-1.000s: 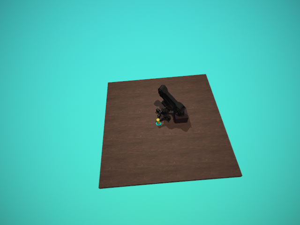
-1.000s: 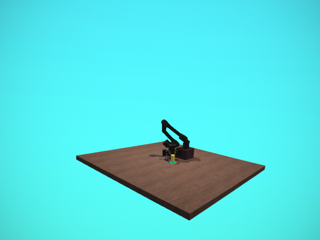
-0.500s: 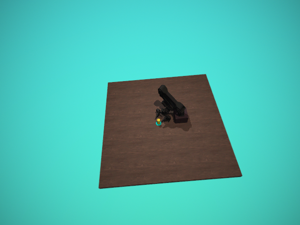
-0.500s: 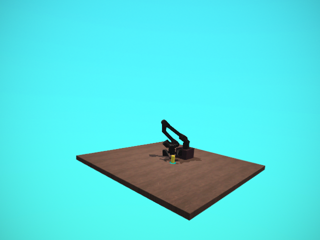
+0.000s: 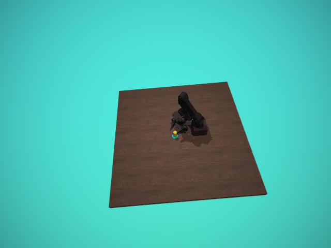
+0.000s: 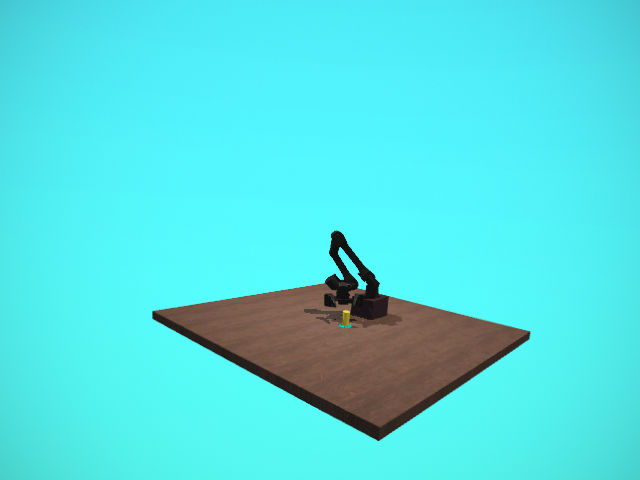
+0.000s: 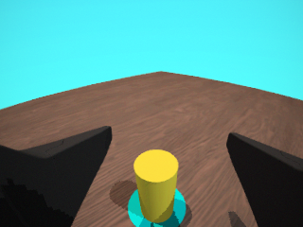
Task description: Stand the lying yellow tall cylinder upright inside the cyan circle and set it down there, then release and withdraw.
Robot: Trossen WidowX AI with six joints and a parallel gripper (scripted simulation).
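The yellow tall cylinder point(image 5: 175, 134) point(image 6: 346, 318) point(image 7: 157, 189) stands upright on the cyan circle point(image 5: 175, 138) point(image 6: 341, 326) point(image 7: 135, 208). In the wrist view cyan shows around its foot, and the foot looks to be inside the circle. The circle's near edge is cut off at the bottom of that view. My gripper point(image 5: 174, 130) point(image 6: 343, 301) point(image 7: 169, 136) is open, with its fingers wide apart and nothing between them. In the wrist view the fingers are to the left and right of the cylinder, clear of it on both sides. The gripper is on the robot-base side of the cylinder.
The dark wooden table point(image 5: 149, 170) point(image 6: 361, 382) point(image 7: 189, 99) carries the arm's dark base block point(image 5: 199, 130) point(image 6: 373, 308), to the right of the cylinder in the top and exterior views. The arm's shadows fall on the table around the base and gripper.
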